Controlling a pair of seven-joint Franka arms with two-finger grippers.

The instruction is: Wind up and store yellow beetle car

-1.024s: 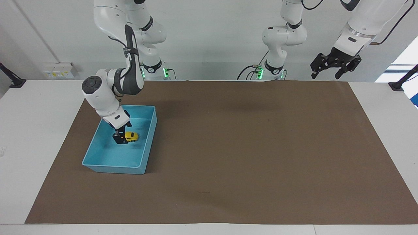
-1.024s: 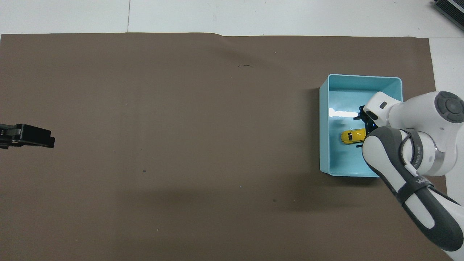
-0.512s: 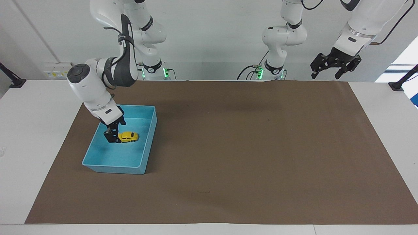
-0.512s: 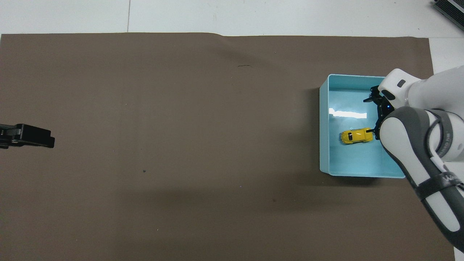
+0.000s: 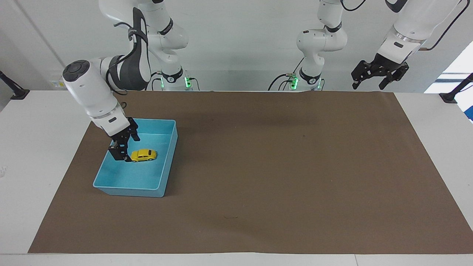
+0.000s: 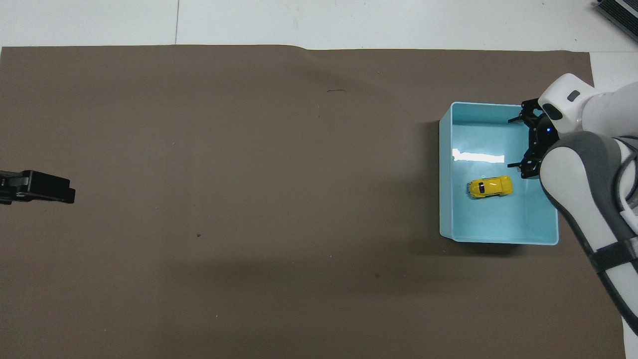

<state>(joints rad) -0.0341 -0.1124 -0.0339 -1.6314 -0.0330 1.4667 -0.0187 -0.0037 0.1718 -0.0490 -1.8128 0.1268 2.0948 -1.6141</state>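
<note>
A: Where's the yellow beetle car rn?

B: Inside the blue tray, on its floor, on its wheels, roughly mid-tray. Nothing's holding it.

A: And the tray itself?

B: On the brown mat on the desk, at the right arm's end.

A: Right gripper?

B: Over the tray, just beside the car on the side twd the right arm's end of the desk, angled down. Fingers spread apart, empty, not touching the car. In the overhead view the gripper's fingers sit a little in from the tray's wall at that end.

A: Left gripper?

B: Waiting, up in the air, well apart from the tray at the left arm's end of the desk. Fingers open too, nothing in them.
</note>
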